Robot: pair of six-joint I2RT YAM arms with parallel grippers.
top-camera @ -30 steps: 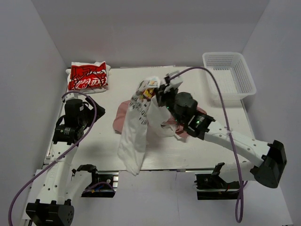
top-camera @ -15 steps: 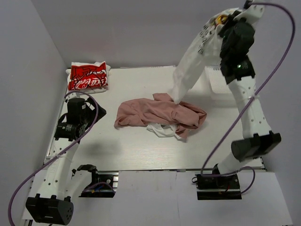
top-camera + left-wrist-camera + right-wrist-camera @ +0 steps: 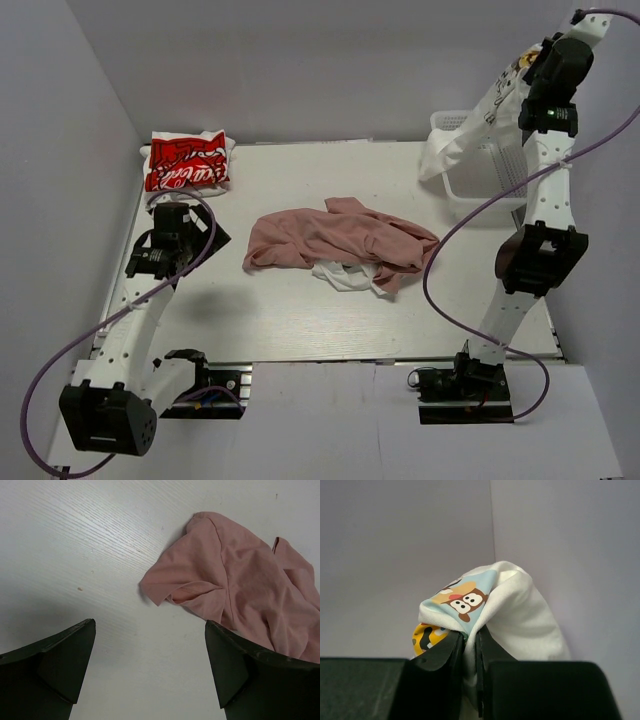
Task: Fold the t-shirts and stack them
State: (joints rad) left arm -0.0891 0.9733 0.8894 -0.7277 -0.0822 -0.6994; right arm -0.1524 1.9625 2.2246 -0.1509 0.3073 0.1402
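Observation:
My right gripper (image 3: 528, 72) is raised high at the back right, shut on the large white t-shirt (image 3: 470, 135), which hangs down over the basket. In the right wrist view the jaws (image 3: 470, 636) pinch the white cloth (image 3: 525, 615) beside its colourful print. The dusty-pink t-shirt (image 3: 340, 238) lies crumpled mid-table, with a bit of white cloth (image 3: 345, 279) poking out under its near edge. The white t-shirt with red logo print (image 3: 187, 161) lies folded at the back left. My left gripper (image 3: 195, 236) is open and empty, low over the table left of the pink shirt (image 3: 240, 580).
A white plastic mesh basket (image 3: 485, 185) stands at the back right, partly hidden by the hanging shirt and the right arm. White walls close in the back and both sides. A purple cable loops along each arm.
My right arm has swung up and to the right, carrying the white shirt off the pink one to above the basket. My left arm has shifted slightly.

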